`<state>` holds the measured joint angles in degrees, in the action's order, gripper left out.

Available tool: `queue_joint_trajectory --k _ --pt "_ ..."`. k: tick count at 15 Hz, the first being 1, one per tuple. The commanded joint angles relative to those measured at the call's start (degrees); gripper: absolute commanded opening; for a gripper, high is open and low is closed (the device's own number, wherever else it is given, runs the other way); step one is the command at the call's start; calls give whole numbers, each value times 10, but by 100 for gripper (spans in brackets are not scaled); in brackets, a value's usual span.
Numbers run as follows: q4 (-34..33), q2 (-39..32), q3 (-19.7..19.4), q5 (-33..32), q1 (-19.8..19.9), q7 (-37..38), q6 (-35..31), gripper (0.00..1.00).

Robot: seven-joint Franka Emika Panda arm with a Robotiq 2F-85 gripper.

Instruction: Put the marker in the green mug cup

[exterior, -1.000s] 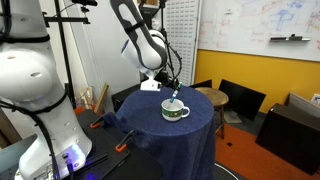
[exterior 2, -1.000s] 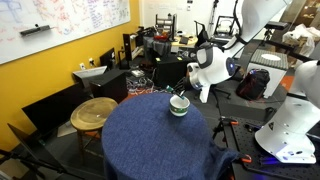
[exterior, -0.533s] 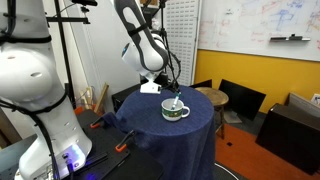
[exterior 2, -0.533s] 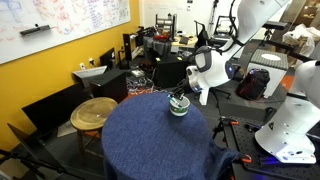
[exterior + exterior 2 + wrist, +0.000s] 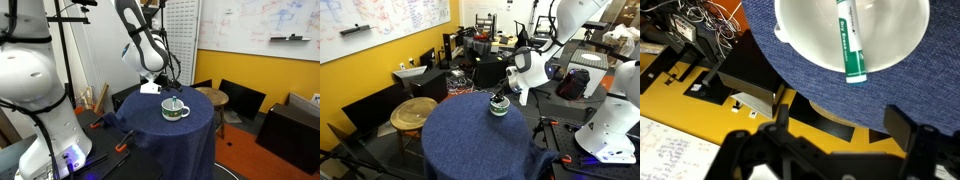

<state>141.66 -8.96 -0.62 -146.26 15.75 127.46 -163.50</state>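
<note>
One marker point(image 5: 850, 45) lies inside one green mug cup point(image 5: 176, 114); gripper point(image 5: 840, 142) spread wide, empty.

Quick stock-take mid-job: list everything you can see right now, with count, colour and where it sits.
marker: one, white with a green band, lying inside the green mug cup.
green mug cup: one, green outside, white inside, on the table under the gripper.
table: one, round, dark blue cloth, mid-scene.
stool: one, round, wood-coloured, beside the table.
whiteboard: one, white, on the yellow wall.
orange-handled tools: at least two, orange and black, low beside the table.
gripper: one, black, open and empty, above the green mug cup.
</note>
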Motion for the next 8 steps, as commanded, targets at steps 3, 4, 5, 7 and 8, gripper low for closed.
queue_joint_trajectory --k 3,4,5,7,8 --pt "1 15 1 -10 5 11 -18 100" --pt "4 20 0 -8 5 8 -24 100" --pt "6 29 -1 -8 6 5 -33 100" --pt "12 45 -1 -8 6 1 -48 100" --pt "13 54 -2 -8 6 -1 -57 100"
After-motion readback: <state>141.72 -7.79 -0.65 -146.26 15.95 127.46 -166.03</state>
